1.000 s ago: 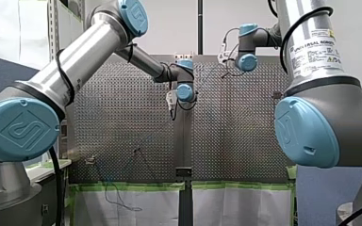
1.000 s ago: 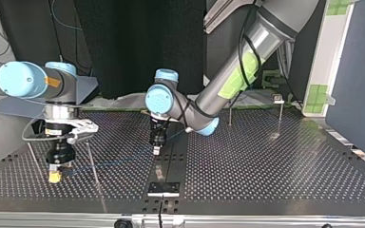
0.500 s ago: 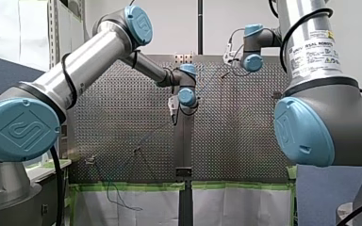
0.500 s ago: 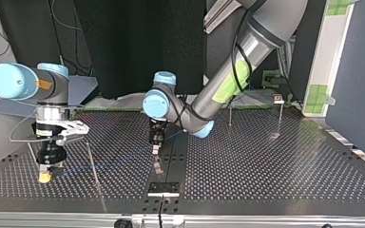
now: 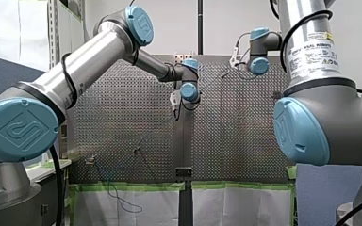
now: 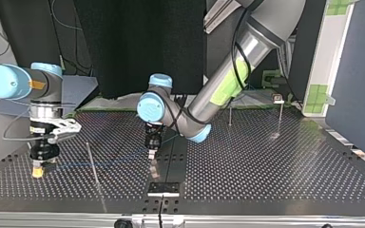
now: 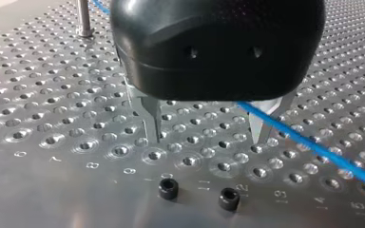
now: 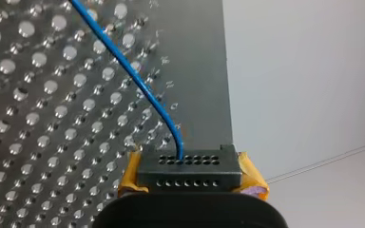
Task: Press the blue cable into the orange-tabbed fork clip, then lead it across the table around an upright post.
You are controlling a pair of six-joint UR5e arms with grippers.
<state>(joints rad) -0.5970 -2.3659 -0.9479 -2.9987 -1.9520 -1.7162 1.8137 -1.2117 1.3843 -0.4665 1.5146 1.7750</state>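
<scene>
**A:** Where is the blue cable (image 6: 109, 163)?

**B:** In the top view it runs low over the bench (image 6: 266, 166). It goes from my right gripper (image 6: 38, 173), at about eight o'clock, across to my left gripper (image 6: 151, 155), just off the middle toward seven o'clock.

**A:** Does the right one have hold of it?

**B:** Yes. In the right wrist view its fingers (image 8: 190, 176) are closed together, with yellow padding showing at both sides. The cable rises straight out of them, then slants away over the perforated plate.

**A:** And the left?

**B:** The left wrist view shows its two metal fingers (image 7: 153, 121) spread well apart and clamping nothing. The cable passes between them, close to one finger (I cannot tell whether it touches), and runs on past the gripper just above the plate.

**A:** Anything else near there?

**B:** Two black bushings (image 7: 168, 188) sit in the bench just ahead of the fingertips. An upright post (image 7: 82, 19) stands well beyond the gripper, and a stretch of the cable passes just beside it.

**A:** What does the front view show?

**B:** My left gripper hangs just off the middle toward twelve o'clock. My right arm's wrist is up at one o'clock. Back in the top view, two thin posts (image 6: 230, 115) stand at three o'clock, well apart from the cable.
</scene>
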